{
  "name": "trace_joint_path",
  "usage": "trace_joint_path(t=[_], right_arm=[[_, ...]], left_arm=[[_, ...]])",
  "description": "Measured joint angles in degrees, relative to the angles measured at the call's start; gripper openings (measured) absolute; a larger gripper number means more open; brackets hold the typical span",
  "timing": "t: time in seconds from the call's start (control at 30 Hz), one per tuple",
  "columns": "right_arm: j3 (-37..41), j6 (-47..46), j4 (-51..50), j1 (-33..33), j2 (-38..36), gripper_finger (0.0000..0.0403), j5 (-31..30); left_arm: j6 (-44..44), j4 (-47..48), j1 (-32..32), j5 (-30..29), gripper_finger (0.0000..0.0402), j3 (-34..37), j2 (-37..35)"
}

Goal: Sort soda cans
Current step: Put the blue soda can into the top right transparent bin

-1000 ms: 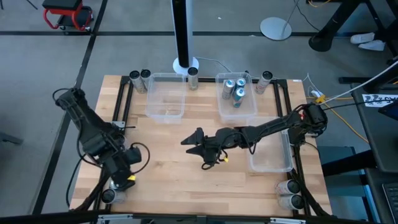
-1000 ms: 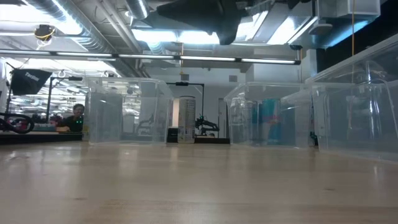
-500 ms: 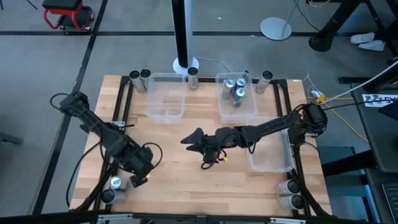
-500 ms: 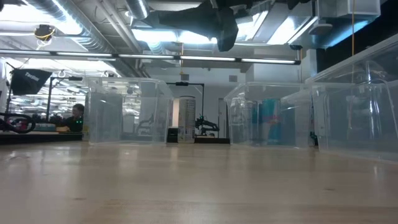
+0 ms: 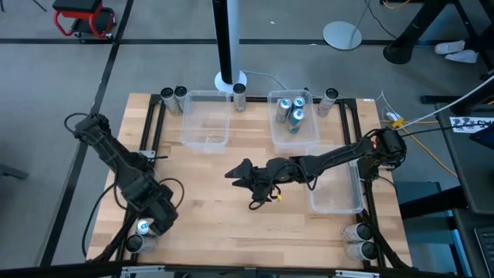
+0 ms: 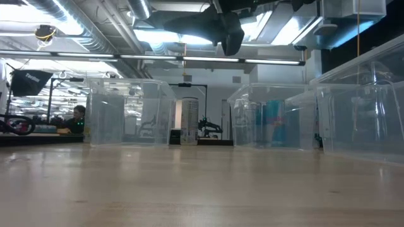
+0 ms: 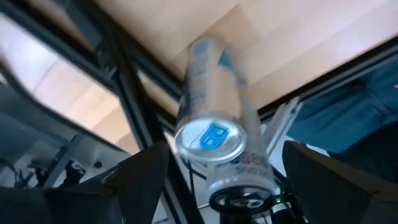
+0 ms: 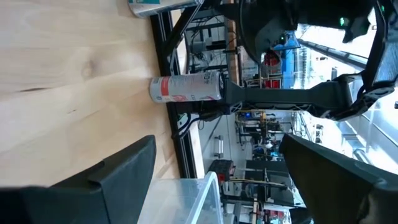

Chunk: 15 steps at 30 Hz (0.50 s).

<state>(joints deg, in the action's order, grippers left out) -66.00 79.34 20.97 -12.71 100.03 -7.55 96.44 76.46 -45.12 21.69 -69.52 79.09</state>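
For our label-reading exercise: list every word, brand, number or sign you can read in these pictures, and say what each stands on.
None can be read for certain.
Blue-tabbed can before the left gripper: side print blurred.
Can with a red mark in the right wrist view: lettering too small.
Paper beside the table: dark print, too small.

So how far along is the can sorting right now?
Done: three blue cans sit in the far right bin. In hand: the left hand, open, hangs over a blue-topped can at the near-left corner. Left: cans remain at every corner; the right hand waits mid-table.
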Motion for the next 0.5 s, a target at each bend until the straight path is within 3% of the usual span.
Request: trace_joint_path(t=[0.17,0.5], right_arm=[[0.0,-0.9,0.0,0.0,0.0,0.0347,0.0],[0.0,-1.1,0.0,0.0,0.0,0.0347,0.0]], left_arm=[[4.9,-2.5,-3.6,-0.1,0.0304,2.4,0.0],[6.7,-8.8,-6.7,-1.9,0.0304,6.8,0.0]])
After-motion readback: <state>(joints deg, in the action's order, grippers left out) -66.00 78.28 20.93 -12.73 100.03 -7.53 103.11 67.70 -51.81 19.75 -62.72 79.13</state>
